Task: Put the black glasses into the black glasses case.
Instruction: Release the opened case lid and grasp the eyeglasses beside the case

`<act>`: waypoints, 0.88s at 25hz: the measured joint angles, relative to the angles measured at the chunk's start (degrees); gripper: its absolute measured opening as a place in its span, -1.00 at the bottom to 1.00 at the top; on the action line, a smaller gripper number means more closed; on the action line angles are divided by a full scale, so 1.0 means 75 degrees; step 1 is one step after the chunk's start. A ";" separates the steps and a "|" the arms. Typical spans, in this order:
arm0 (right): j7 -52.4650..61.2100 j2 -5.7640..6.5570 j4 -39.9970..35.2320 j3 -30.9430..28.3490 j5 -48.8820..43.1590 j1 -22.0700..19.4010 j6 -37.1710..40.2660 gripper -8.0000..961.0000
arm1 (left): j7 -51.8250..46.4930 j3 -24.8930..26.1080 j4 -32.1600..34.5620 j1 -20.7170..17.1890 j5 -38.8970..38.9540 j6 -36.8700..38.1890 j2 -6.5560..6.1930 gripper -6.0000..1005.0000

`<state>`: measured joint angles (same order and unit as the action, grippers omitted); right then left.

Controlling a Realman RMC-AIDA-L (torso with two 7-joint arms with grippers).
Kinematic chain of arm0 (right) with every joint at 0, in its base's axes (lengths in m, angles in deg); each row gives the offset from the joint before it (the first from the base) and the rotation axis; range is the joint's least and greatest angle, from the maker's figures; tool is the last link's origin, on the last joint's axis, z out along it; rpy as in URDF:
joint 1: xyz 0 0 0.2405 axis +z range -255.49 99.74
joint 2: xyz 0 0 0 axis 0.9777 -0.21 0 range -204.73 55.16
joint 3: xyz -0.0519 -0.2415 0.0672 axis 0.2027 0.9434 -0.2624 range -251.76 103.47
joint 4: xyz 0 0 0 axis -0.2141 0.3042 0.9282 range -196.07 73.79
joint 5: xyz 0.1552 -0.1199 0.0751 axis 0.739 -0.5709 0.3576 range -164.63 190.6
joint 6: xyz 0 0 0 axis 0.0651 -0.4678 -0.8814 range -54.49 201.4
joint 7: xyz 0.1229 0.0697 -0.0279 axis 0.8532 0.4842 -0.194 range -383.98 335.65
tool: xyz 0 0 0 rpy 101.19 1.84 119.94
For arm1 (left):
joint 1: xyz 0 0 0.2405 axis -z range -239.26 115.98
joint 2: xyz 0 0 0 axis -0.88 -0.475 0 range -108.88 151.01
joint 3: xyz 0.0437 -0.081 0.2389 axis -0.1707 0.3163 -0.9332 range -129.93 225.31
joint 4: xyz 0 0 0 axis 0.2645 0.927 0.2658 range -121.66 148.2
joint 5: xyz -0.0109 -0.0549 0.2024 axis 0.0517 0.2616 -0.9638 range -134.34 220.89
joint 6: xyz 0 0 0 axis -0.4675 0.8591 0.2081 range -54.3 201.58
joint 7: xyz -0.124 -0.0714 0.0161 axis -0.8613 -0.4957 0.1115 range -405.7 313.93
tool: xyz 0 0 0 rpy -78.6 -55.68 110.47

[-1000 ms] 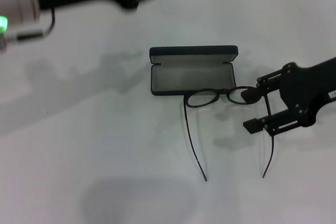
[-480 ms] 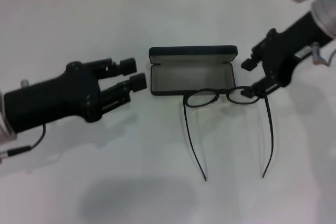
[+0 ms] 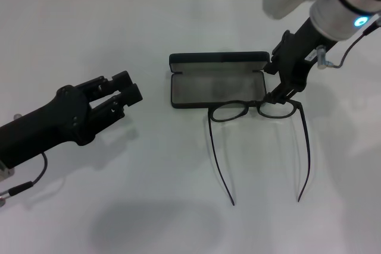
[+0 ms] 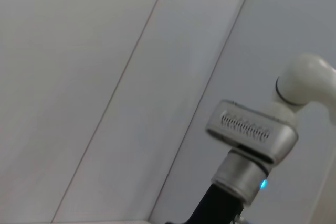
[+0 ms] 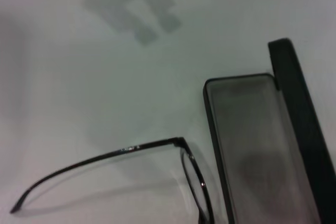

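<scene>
Just below the right gripper [image 3: 278, 81], its jaws apart, lie thin black glasses [image 3: 256, 110], arms unfolded, touching the open grey-lined black glasses case [image 3: 217, 81]; left gripper [image 3: 128, 90] jaws apart.

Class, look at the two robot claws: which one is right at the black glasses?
The right claw, poised over the black glasses at their right lens beside the open black glasses case. The left claw sits apart from both.

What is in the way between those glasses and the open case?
Nothing visible. The glasses lie unfolded on the table, their front against the case's near edge, and the case is open and empty. The right gripper is right at the frame; the left gripper hangs off to the left.
</scene>
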<state>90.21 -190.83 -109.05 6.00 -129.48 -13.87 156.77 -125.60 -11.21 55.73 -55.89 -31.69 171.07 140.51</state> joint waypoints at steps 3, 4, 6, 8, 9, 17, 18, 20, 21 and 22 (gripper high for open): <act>-0.0008 -0.0017 0.0135 0.0295 0.0172 0.0003 -0.0234 0.27 | 0.0128 0.0045 -0.0152 0.0056 0.0023 0.0082 -0.0006 -0.25; -0.0013 -0.0018 0.0172 0.0335 0.0236 0.0007 -0.0249 0.27 | 0.0143 0.0047 -0.0152 0.0058 0.0031 0.0099 0.0002 -0.25; -0.0026 -0.0019 0.0270 0.0419 0.0396 0.0045 -0.0291 0.27 | 0.0183 0.0049 -0.0182 0.0065 0.0033 0.0125 0.0015 -0.26; -0.0038 -0.0019 0.0383 0.0515 0.0521 0.0106 -0.0339 0.27 | 0.0268 0.0051 -0.0274 0.0079 0.0015 0.0143 0.0017 -0.26; -0.0039 -0.0020 0.0436 0.0587 0.0603 0.0136 -0.0375 0.27 | 0.0341 0.0051 -0.0379 0.0081 -0.0006 0.0156 0.0016 -0.27; -0.0015 -0.0020 0.0943 0.1227 0.1149 0.0363 -0.0776 0.27 | 0.0552 0.0059 -0.0790 0.0030 -0.0027 0.0211 0.0010 -0.29; -0.0014 -0.0020 0.1083 0.1261 0.1233 0.0436 -0.0831 0.27 | 0.0594 0.0060 -0.0876 0.0036 -0.0031 0.0211 0.0001 -0.29; -0.0015 -0.0019 0.1315 0.1321 0.1403 0.0561 -0.0897 0.27 | 0.0683 0.0061 -0.1014 0.0057 -0.0034 0.0213 -0.0019 -0.29; -0.0016 -0.0019 0.1412 0.1349 0.1462 0.0603 -0.0925 0.27 | 0.0723 0.0061 -0.1080 0.0065 -0.0035 0.0213 -0.0027 -0.30; -0.0015 -0.0019 0.1509 0.1390 0.1508 0.0647 -0.0959 0.26 | 0.0759 0.0061 -0.1125 0.0073 -0.0036 0.0214 -0.0037 -0.30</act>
<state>90.10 -190.97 -97.74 16.42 -118.17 -9.03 149.57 -119.90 -10.75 47.29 -55.34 -31.96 172.67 140.23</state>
